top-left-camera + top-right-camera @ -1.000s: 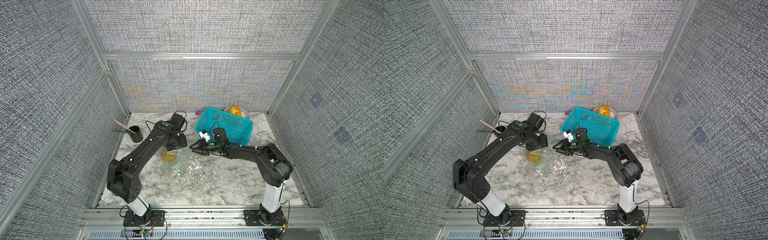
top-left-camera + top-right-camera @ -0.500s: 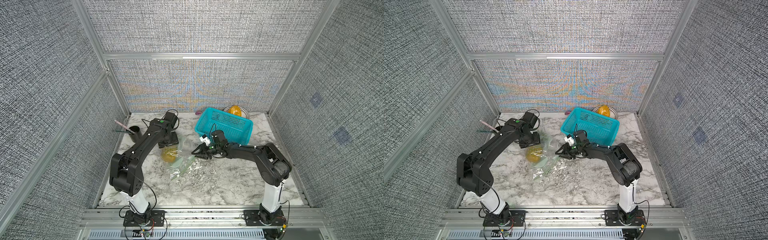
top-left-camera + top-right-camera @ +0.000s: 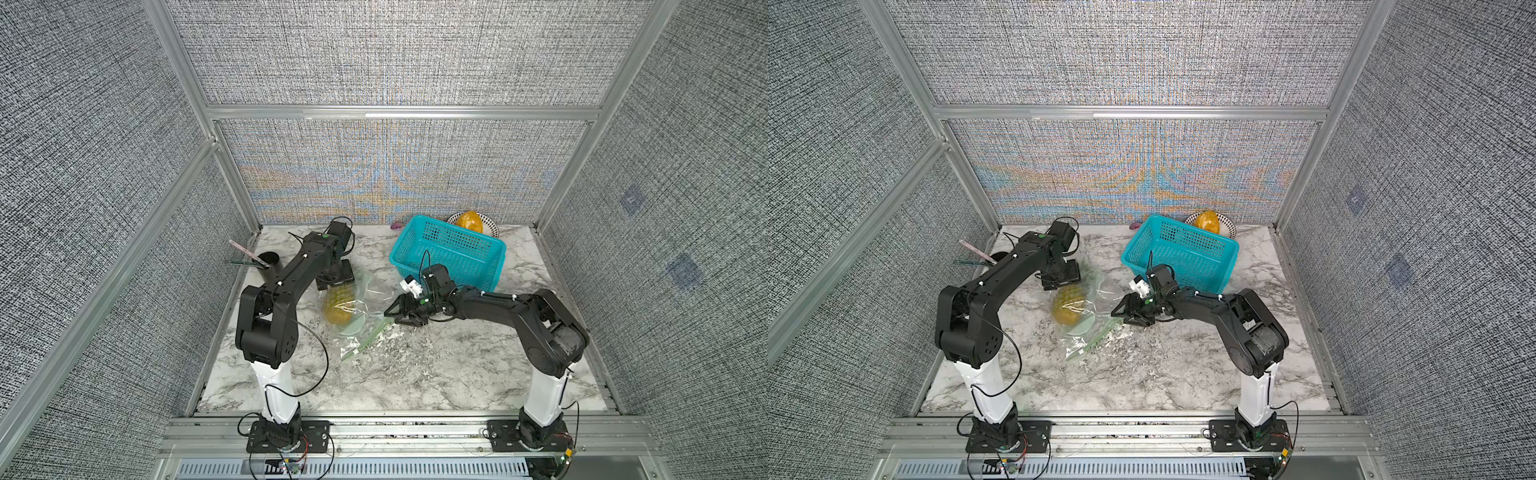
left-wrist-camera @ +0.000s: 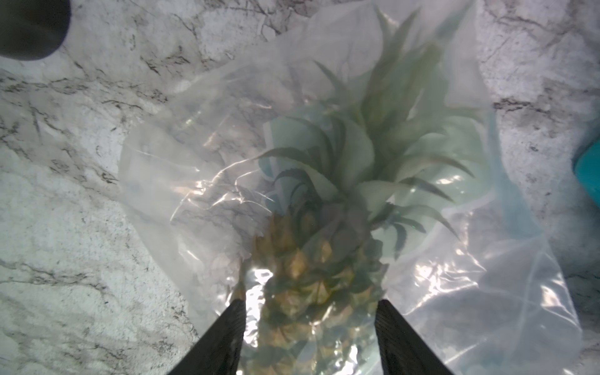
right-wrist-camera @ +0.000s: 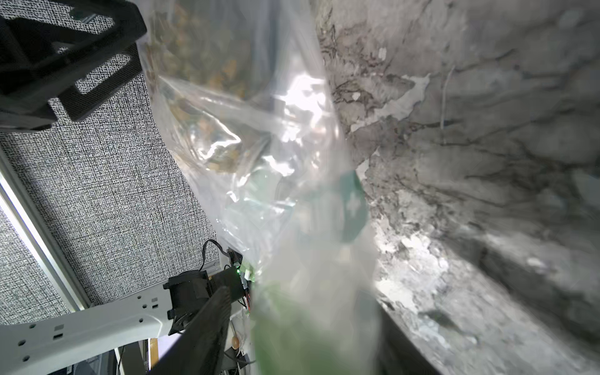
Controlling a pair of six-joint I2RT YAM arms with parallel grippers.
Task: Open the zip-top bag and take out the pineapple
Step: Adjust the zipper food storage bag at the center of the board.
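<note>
The clear zip-top bag (image 3: 368,297) (image 3: 1098,301) lies crumpled on the marble, its pale green zip strip (image 3: 365,338) toward the front. The pineapple (image 3: 338,307) (image 3: 1067,309) lies inside it, crown pointing to the back. My left gripper (image 3: 334,278) (image 4: 308,305) hangs over the crown end, open, its fingers standing either side of the pineapple's (image 4: 311,276) body outside the plastic. My right gripper (image 3: 392,316) (image 5: 302,337) is low at the bag's right edge. Its jaws are open, with the blurred green strip and plastic (image 5: 259,146) running between them.
A teal basket (image 3: 449,253) stands just behind the right arm. A bowl with a smooth orange fruit (image 3: 469,220) sits in the back corner. A black cup holding pens (image 3: 268,266) stands at the left edge, next to the left arm.
The left gripper drew back and left to the pineapple's crown end. The right gripper's jaws spread wider at the bag's edge, and the bag shifted a little.
</note>
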